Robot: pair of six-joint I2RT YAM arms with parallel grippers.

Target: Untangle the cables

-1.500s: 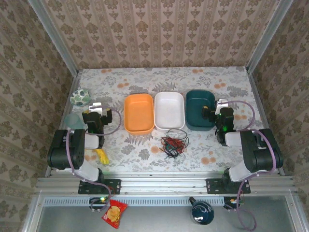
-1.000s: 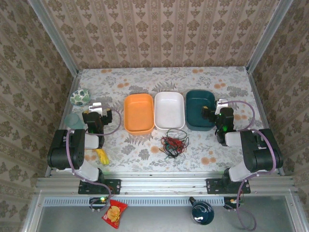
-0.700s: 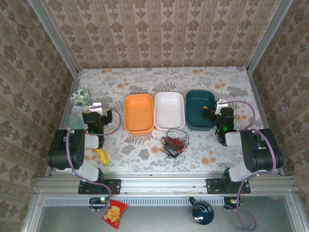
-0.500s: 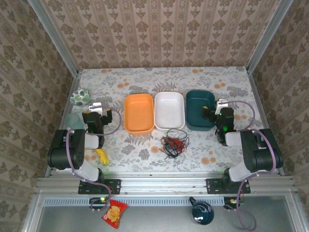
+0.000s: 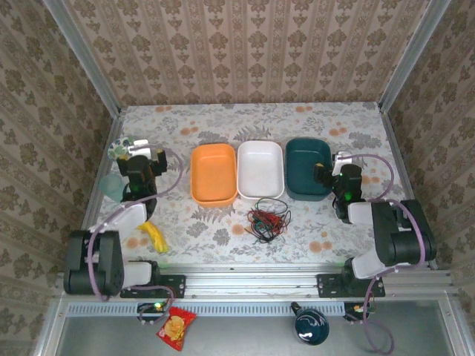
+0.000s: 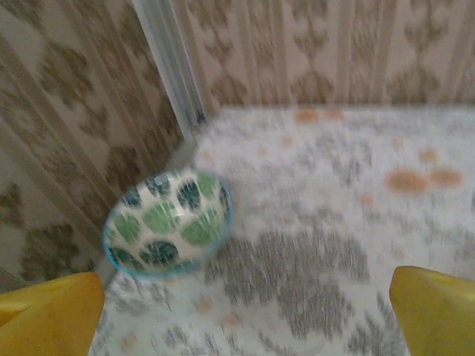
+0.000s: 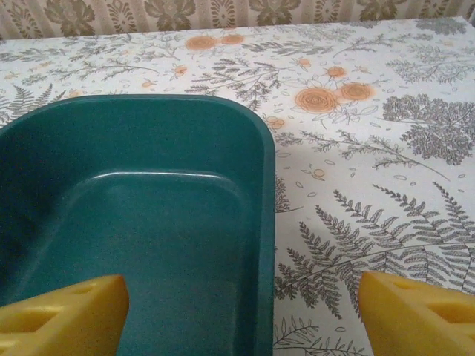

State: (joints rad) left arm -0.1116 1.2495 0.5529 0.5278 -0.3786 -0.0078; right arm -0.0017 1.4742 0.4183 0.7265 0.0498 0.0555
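Since the left arm swung out of its folded pose, the left claw (image 6: pixel 245 315) now sits over the far-left part of the table (image 5: pixel 245 119), just beside the green-spotted bowl (image 6: pixel 167 222). Its shoulder block also shows lower in the top view, close to the near rail. The left wrist view is blurred, but the yellow fingertips (image 6: pixel 52 311) sit at opposite bottom corners, so I read it as spread wide, gripping nothing.

On the other side, the right claw (image 7: pixel 241 315) has barely shifted, a hair further out than before. It's over the right-hand edge of the teal tray (image 7: pixel 223 107), tips wide apart, gripping nothing.

The cables (image 5: pixel 266 219) haven't moved. Red, black and dark green are still one knot on the table, just in front of the white tray (image 5: pixel 260 143), between the two arms and well apart from both claws. The orange tray (image 5: pixel 214 174), white tray and teal tray are in the same row as before. I can't trace single strands from the top view.
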